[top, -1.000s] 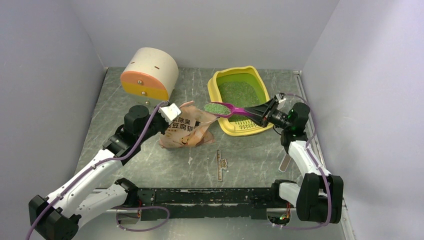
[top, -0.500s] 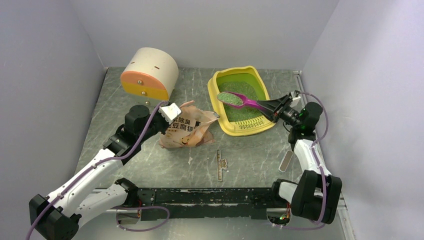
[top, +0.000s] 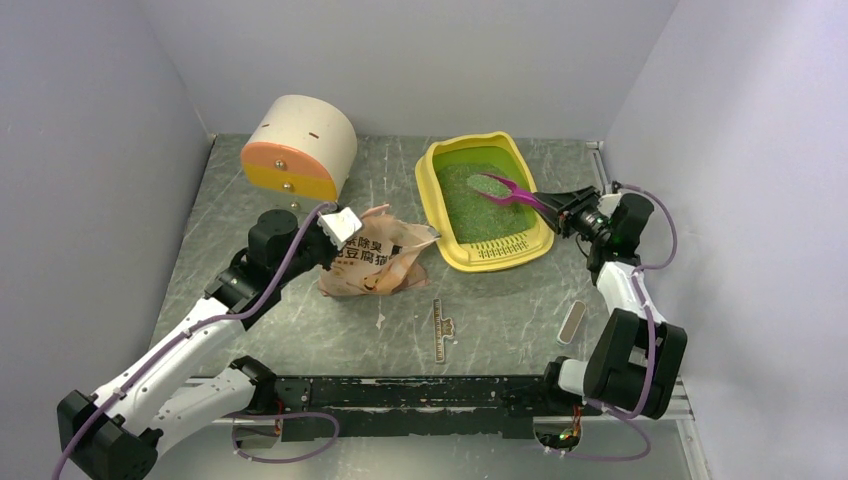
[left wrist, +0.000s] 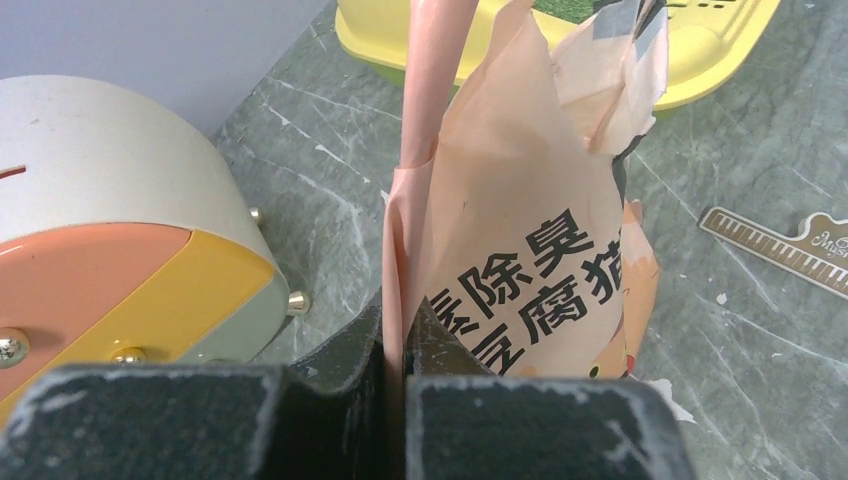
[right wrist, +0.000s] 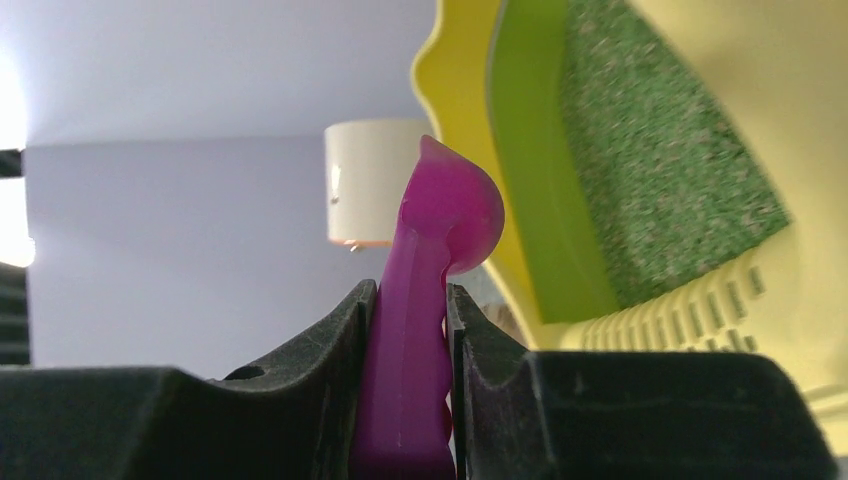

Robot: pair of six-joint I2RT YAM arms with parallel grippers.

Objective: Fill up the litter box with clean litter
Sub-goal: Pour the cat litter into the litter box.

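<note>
Fingers of the right gripper (right wrist: 408, 300) are clamped on the handle of the pink scoop (top: 505, 190), one on each side, and hold its bowl above the inside of the litter box (top: 495, 257). Fingers of the left gripper (left wrist: 395, 340) are pressed together on the edge of the pink bag (left wrist: 520, 250) and hold it standing with its mouth up. The litter box is at the far right of the table (top: 500, 310), and the clean litter (top: 482, 212) already covers much of its green floor.

I think the main danger is a spill. The scoop seems rolled to one side, and if it turns more while the bowl is near the yellow rim, granules can fall on the table. The handle is thin and smooth, so it may twist in the grip. If the left arm lets go, the bag could fold and close.

A cream and orange round container (top: 300, 148) stands at the far left. A small ruler (top: 441, 330) lies near the front, well apart from the box. Nothing stands between bag and box.
</note>
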